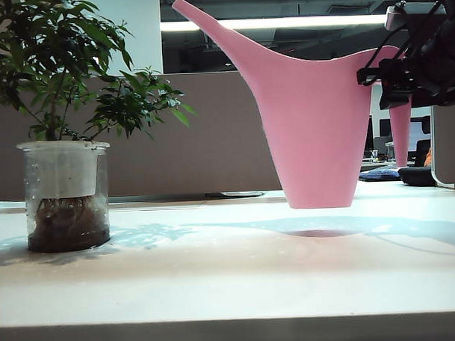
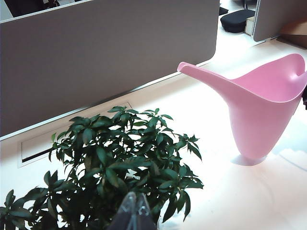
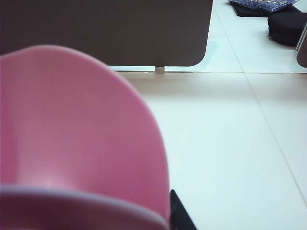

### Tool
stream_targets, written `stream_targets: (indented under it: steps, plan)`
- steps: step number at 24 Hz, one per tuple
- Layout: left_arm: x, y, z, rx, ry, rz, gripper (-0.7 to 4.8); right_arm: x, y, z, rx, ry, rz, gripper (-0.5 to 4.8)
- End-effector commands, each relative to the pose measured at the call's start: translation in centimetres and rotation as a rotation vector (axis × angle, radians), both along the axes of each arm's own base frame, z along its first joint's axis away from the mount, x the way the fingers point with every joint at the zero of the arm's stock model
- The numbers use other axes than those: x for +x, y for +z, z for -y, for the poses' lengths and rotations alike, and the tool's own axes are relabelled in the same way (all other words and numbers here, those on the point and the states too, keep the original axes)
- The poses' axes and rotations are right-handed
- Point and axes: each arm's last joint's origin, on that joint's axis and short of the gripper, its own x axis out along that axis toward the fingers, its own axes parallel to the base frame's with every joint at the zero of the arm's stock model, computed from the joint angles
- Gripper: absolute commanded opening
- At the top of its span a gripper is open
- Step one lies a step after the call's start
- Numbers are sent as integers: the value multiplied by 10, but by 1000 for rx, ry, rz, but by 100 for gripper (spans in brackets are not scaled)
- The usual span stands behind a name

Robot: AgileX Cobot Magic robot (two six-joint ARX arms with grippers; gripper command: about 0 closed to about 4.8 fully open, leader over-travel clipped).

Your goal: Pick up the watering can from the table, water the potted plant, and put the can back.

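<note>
The right tool (image 1: 404, 78) is clamping the handle of the watering can (image 1: 316, 130), holding it just clear of the counter (image 1: 231, 275), spout pointing toward the potted plant (image 1: 62, 146), which is standing well apart. The left tool (image 2: 134, 211) is hanging over the foliage, fingers seemingly together. The one-sided grip is risking the can swinging or slipping, and the spout snagging leaves and tipping the jar.
</note>
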Motion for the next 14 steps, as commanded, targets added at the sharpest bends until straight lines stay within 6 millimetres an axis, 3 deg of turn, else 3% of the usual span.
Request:
stream_targets:
  steps: [1, 7, 11, 14]
  plan:
    - [-3, 2, -1, -7, -1, 9, -5, -1, 3, 0, 17, 0, 36, 144]
    - [-4, 2, -1, -7, -1, 9, -5, -4, -24, 0, -17, 5, 7, 144]
    - [-4, 0, -1, -2, -1, -5, -5, -3, -29, 0, -20, 11, 10, 149]
    - [-5, 0, -2, -1, -1, -9, -5, -4, -32, 0, -24, 14, -29, 236]
